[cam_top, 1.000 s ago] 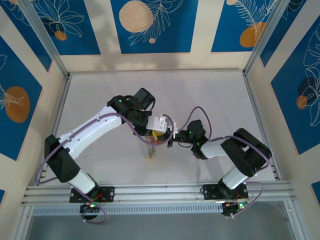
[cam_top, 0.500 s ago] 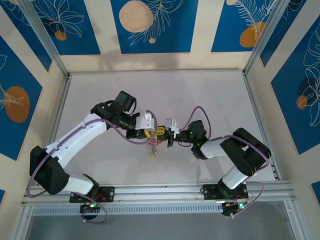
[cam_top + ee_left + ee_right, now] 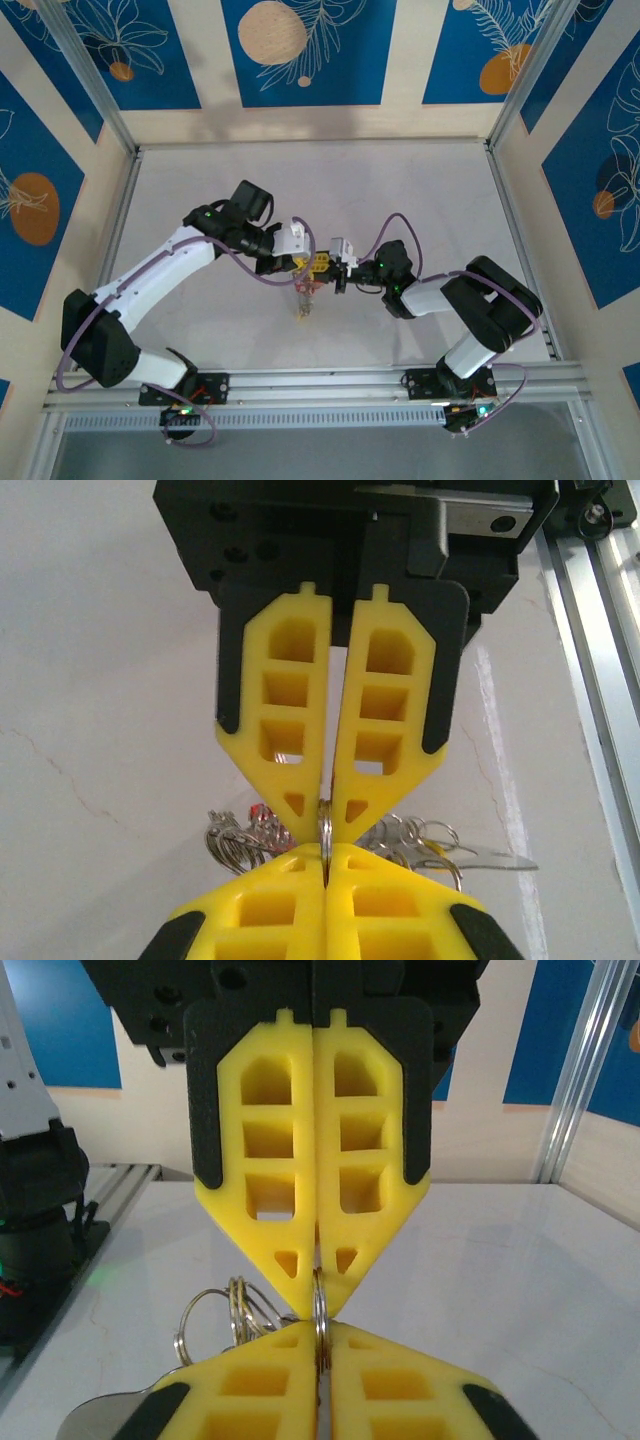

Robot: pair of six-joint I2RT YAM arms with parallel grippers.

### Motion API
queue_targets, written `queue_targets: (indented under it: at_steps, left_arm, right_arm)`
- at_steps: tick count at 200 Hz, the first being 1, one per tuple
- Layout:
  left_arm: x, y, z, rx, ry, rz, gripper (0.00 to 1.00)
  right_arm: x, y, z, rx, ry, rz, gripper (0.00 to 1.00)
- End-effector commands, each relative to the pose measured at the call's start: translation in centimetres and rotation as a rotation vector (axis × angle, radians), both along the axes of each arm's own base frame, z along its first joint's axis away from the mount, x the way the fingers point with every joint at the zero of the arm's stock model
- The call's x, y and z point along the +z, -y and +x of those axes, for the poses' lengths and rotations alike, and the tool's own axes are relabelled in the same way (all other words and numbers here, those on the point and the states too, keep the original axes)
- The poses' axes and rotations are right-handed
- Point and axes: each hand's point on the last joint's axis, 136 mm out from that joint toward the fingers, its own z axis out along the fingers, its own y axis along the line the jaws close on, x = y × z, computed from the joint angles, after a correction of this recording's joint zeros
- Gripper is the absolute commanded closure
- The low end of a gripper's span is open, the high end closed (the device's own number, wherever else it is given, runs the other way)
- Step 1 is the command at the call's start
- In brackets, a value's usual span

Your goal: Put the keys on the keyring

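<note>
The keyring (image 3: pixel 325 825) is mostly hidden from view

The left arm (image 3: pixel 160 265) reaches diagonally from the near-left corner of the counter toward its middle. The right arm (image 3: pixel 470 300) is folded sharply at the elbow. The left gripper (image 3: pixel 301 264) and right gripper (image 3: pixel 328 266) meet tip to tip, the left slanting down, the right level. Each has its jaws pinched onto the keyring (image 3: pixel 325 825) rim.

The thin keyring (image 3: pixel 325 822) stands edge-on, silvery keys (image 3: pixel 232 838) clustered around it.
</note>
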Motion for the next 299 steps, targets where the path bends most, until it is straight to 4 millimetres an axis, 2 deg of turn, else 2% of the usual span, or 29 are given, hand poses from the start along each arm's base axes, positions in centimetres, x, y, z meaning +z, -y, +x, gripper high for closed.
queue_targets:
  at_steps: [1,32,70,89,106,118,137,155,181,220,256,289,299]
  left_arm:
    - [0.7,-0.4,-0.1,-0.022,0.034,0.072,1.00]
    - [-0.4,-0.8,-0.5,-0.074,0.097,0.273,1.00]
    - [-0.2,-0.4,-0.2,-0.102,0.164,0.391,1.00]
    - [-0.4,-0.3,-0.1,-0.107,0.162,0.415,1.00]
    - [-0.8,-0.3,-0.2,-0.112,0.155,0.434,1.00]
    - [-0.9,-0.1,-0.4,-0.114,0.145,0.417,0.99]
    - [-0.6,0.3,-0.4,-0.098,0.158,0.365,0.82]
    - [-0.3,0.3,-0.3,-0.072,0.146,0.297,0.79]
    - [-0.2,-0.2,-0.2,-0.045,0.082,0.194,0.80]
    - [0.2,0.3,-0.2,-0.029,0.027,0.012,0.85]
    - [0.0,0.2,0.2,-0.011,0.025,-0.028,0.93]
    - [0.8,0.6,0.0,-0.030,0.033,-0.073,0.93]
    - [1.0,0.7,-0.1,-0.036,0.030,-0.086,1.00]
  right_arm:
    - [0.8,0.2,0.3,-0.032,0.058,-0.021,0.79]
    - [0.6,0.0,0.4,-0.032,0.058,-0.041,0.76]
    - [0.7,-0.6,0.5,-0.019,0.050,-0.032,0.75]
    - [0.8,-0.9,0.5,-0.012,0.047,-0.025,0.79]
    - [1.0,-0.9,0.5,-0.004,0.046,-0.020,0.90]
    - [1.0,-0.9,0.4,-0.001,0.046,-0.018,1.00]
    - [1.2,-0.7,0.2,-0.004,0.057,-0.002,1.00]
    - [1.4,-0.3,-0.1,0.004,0.066,0.017,1.00]
    - [1.6,0.2,-0.3,-0.002,0.073,0.044,1.00]
    - [1.6,0.4,-0.4,0.001,0.079,0.057,1.00]
    - [1.3,0.5,-0.5,0.002,0.079,0.051,1.00]
    - [1.1,0.5,-0.6,0.006,0.076,0.045,1.00]
    - [1.0,0.5,-0.5,0.002,0.076,0.043,1.00]
